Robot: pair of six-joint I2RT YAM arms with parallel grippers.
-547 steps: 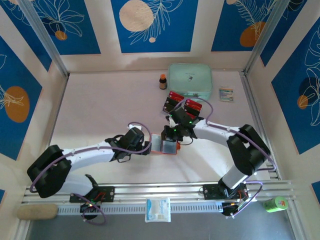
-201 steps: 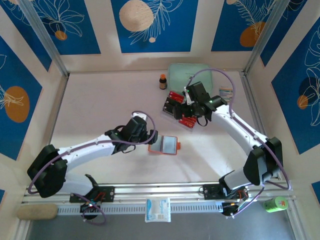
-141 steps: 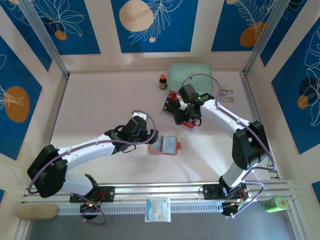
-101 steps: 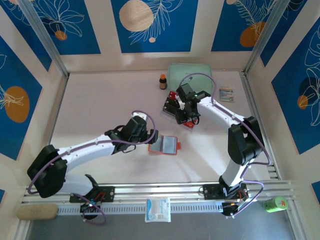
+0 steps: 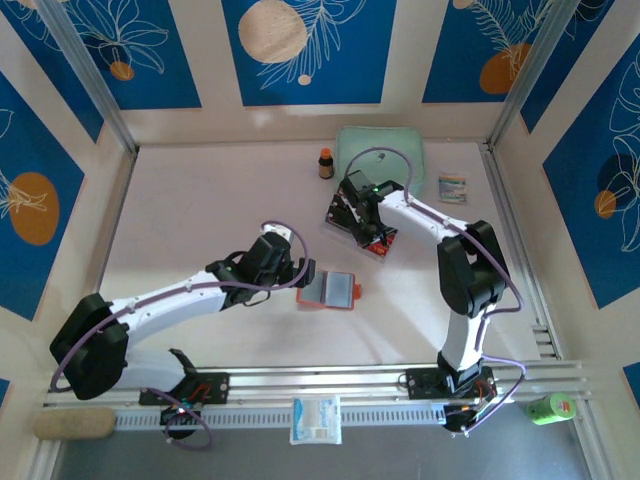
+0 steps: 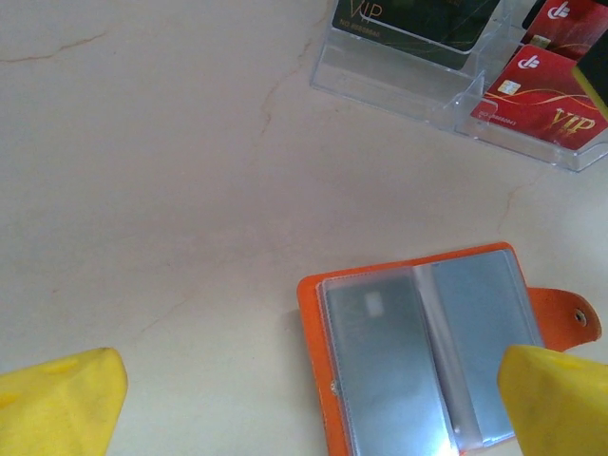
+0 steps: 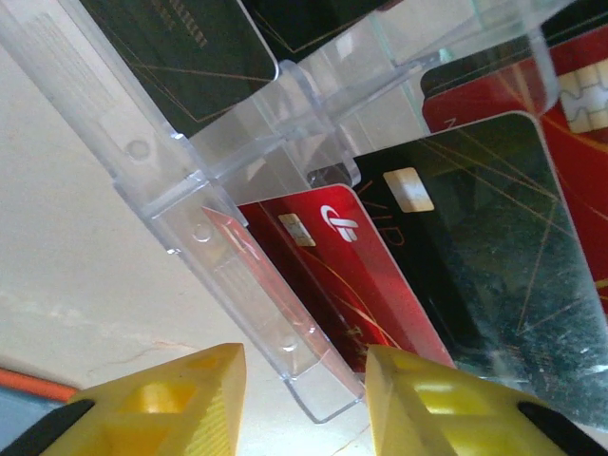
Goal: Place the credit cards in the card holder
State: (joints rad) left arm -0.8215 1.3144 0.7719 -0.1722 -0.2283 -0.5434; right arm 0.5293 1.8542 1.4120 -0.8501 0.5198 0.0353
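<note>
– Broadly, what does the overhead panel carry, from the largest item down?

– A pale bench point(image 5: 200, 200) enclosed by blue-patterned wall panels. Upon it the left arm point(image 5: 170, 300) reaches from the near left toward the middle. The right arm point(image 5: 465, 270) rises from the near right and bends over the far centre.

– And the objects?

– A mint-green zip pouch point(image 5: 385, 152) lies at the far edge. Just nearer, a clear plastic tray point(image 6: 399, 85) with dividers holds the credit cards point(image 6: 543, 104), red and black, leaning in its compartments. The card holder point(image 6: 380, 361), an orange wallet, lies open and flat on the bench, nearer than the tray and apart from it. Its pale grey-blue sleeves face up and its snap tab point(image 6: 578, 318) sticks out at one side. A small brown bottle point(image 5: 325, 163) stands just left of the pouch.

– How do the left jaws stand?

– The left gripper point(image 6: 306, 366) is spread wide and holds nothing. In its wrist view the yellow fingertips point(image 6: 66, 399) frame the open card holder, one tip overlapping the sleeve corner by the tab.

– And the right?

– The right gripper point(image 7: 304, 356) sits low at a corner of the tray. Its yellow fingers point(image 7: 152, 408) stand narrowly apart, with the tray's clear wall and the lower edge of a red card point(image 7: 347, 275) between them. The red card overlaps a black one. Whether the jaws pinch anything cannot be told.
</note>
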